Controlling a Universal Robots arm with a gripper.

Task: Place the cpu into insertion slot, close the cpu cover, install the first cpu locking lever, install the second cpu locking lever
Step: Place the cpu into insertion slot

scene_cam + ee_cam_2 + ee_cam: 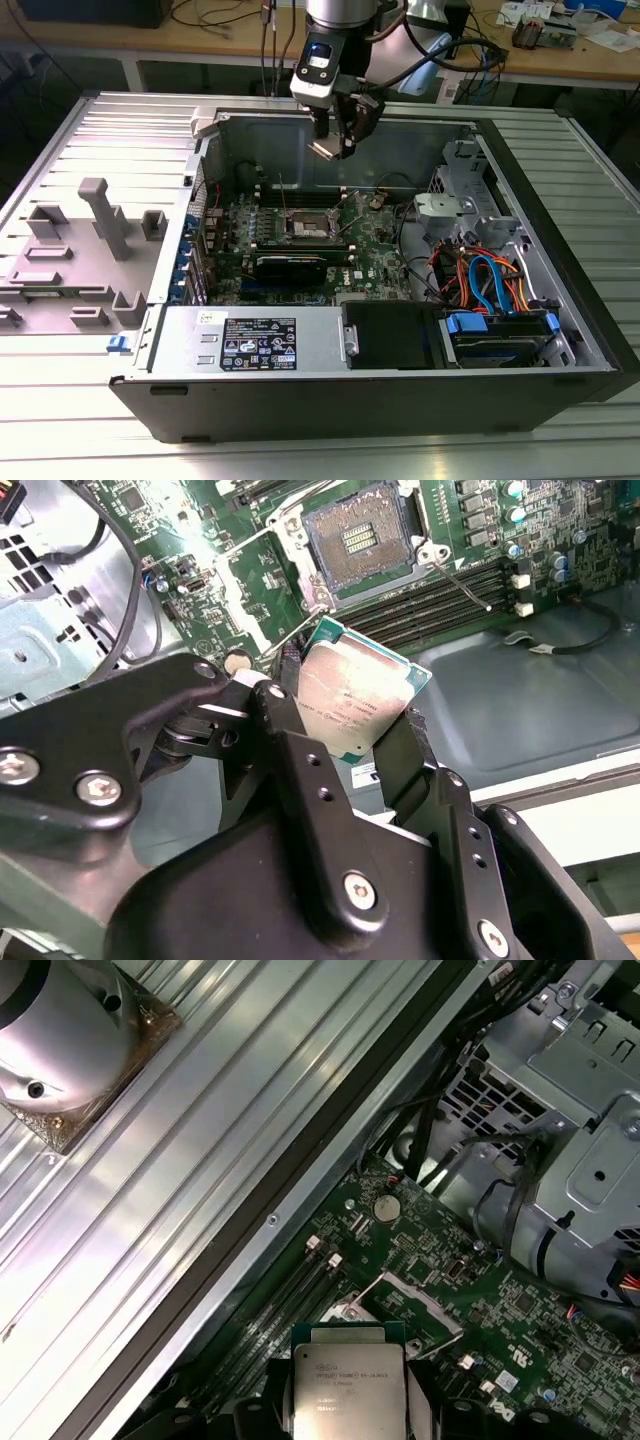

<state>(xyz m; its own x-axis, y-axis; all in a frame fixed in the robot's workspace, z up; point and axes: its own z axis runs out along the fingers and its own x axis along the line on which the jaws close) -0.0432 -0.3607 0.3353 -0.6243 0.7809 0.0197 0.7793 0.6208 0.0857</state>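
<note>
Ribbed silver metal counter, grooves running lengthwise. Bears an open black computer case lying on its side, near the middle. Just beside the case, toward the exterior view's left, a flat grey holder plate with upright grey blocks.

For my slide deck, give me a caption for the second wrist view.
Gripper holding the cpu by its edges, short of the open, empty insertion slot on the motherboard.
</note>
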